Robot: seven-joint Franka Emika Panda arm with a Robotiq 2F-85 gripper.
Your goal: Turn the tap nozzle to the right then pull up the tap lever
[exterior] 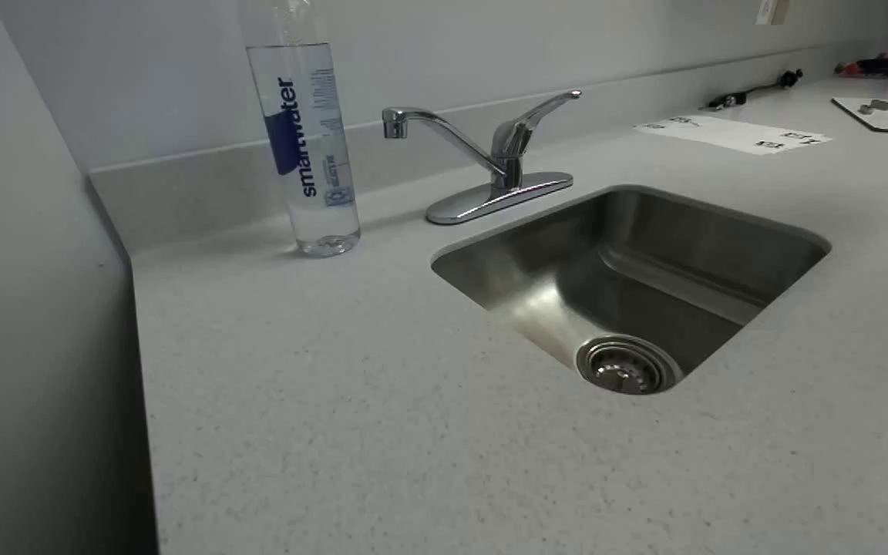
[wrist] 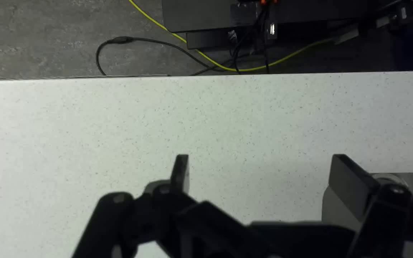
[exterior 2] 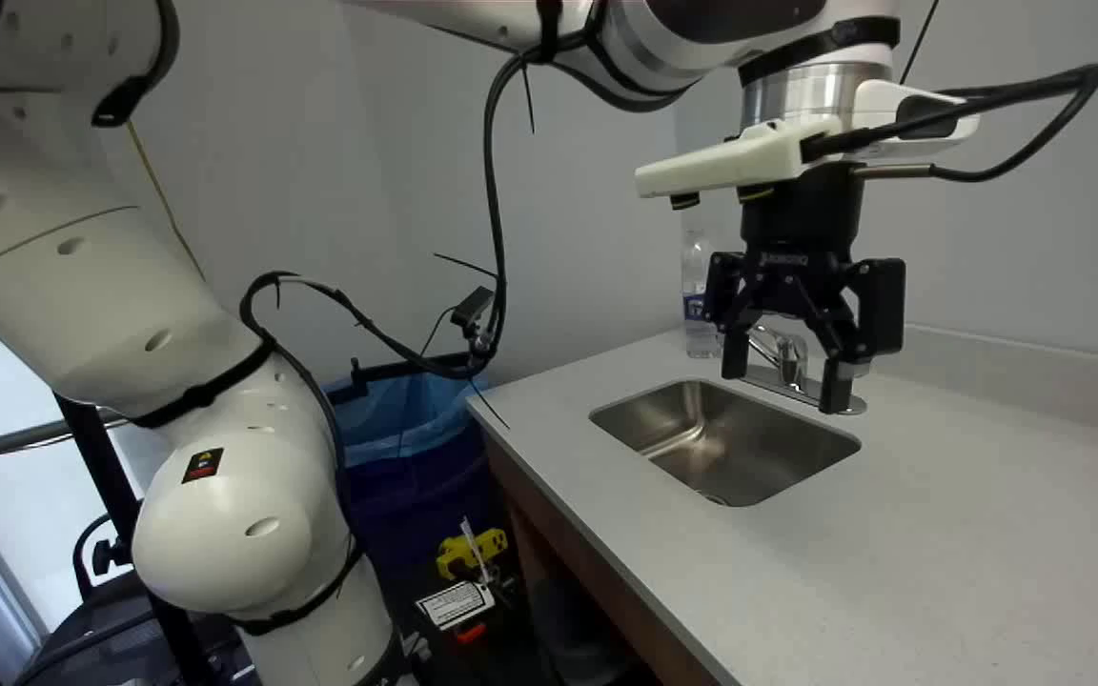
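In an exterior view the chrome tap stands behind the sink. Its long arched tap nozzle [exterior: 450,129] points left toward a water bottle, with its tip over the counter beside the sink. The short tap lever [exterior: 543,113] rises from the tap's round body and slants up to the right. My gripper [exterior 2: 785,373] is open and empty, pointing down above the counter, and it partly covers the tap in this exterior view. In the wrist view the open fingers [wrist: 260,157] have only speckled counter between them. The tap is out of the wrist view.
A tall water bottle [exterior: 301,139] stands left of the tap; it also shows behind the gripper [exterior 2: 699,314]. The steel sink [exterior: 691,231] is sunk into the counter [exterior: 321,416]. White papers [exterior: 729,133] lie farther right. A wall runs behind the counter.
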